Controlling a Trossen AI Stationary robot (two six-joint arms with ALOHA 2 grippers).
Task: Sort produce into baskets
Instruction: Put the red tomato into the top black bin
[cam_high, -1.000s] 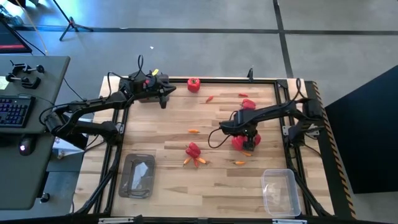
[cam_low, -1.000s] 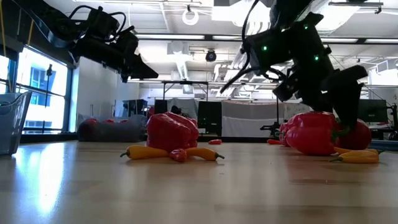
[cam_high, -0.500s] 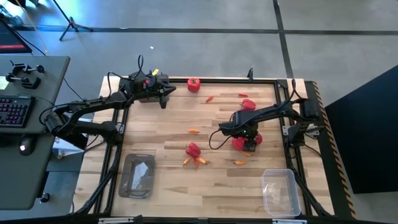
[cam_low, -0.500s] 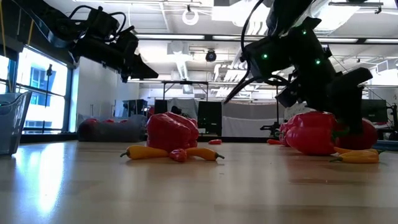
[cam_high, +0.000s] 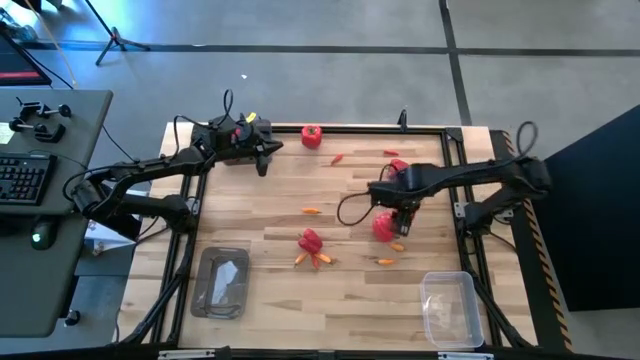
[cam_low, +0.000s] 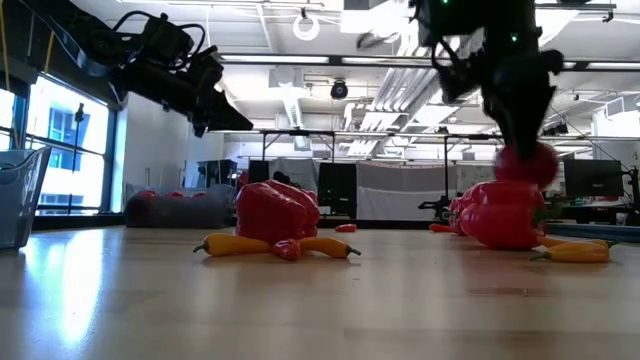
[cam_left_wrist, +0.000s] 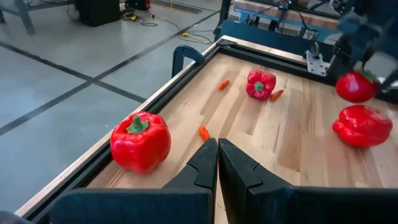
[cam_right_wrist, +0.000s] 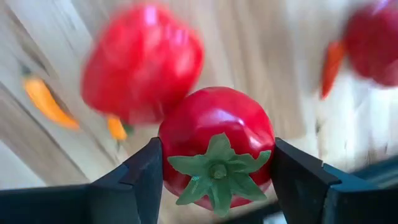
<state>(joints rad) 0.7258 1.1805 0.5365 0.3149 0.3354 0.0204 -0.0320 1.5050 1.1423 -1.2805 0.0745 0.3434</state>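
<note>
Round red fruit (cam_right_wrist: 216, 146) with a green star-shaped top sits pinched between the two dark fingers (cam_right_wrist: 134, 174) of the right gripper (cam_high: 402, 205), its calyx facing the wrist camera. The grip falls on the fruit's widest girth, which probably keeps so smooth and glossy a body from slipping. In the low view the fruit (cam_low: 527, 164) hangs clear of the table (cam_high: 270, 215), just above a larger red bell pepper (cam_low: 500, 215) that rests on the wood beside slim orange pieces (cam_low: 575, 253). Lifting it clear suggests a carry toward the dark grey basket at the far left, under the left gripper, not the clear tub at the table's near right corner; a second tub (cam_high: 221, 282) lies at the near left. The left gripper (cam_high: 262, 150) waits at the far left edge, jaws pressed together on nothing, near another bell pepper (cam_left_wrist: 140, 140).
</note>
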